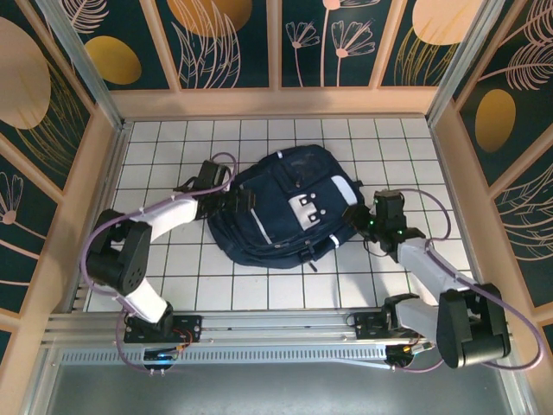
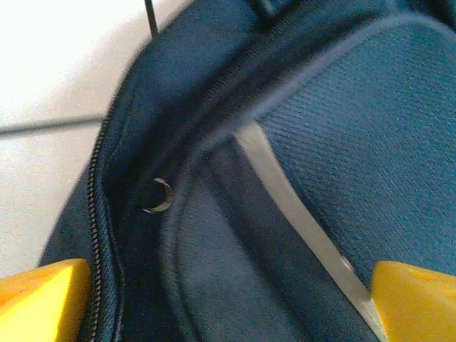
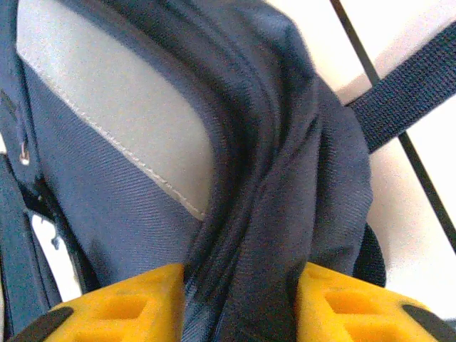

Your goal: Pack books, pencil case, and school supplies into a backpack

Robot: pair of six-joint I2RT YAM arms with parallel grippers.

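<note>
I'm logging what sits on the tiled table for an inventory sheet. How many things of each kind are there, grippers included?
Backpack: 1
Grippers: 2, the left gripper and the right gripper
Total: 3

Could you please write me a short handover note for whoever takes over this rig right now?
Grippers: the left gripper is open, poised over the left side of the large navy-blue fabric backpack, gripping nothing. The right gripper pinches a fold of fabric on its right side.
Things: the backpack lies mid-table on the white tiled table.
Done: I cannot tell whether anything is packed.
Left: check the contents, pack the rest, close up.
</note>
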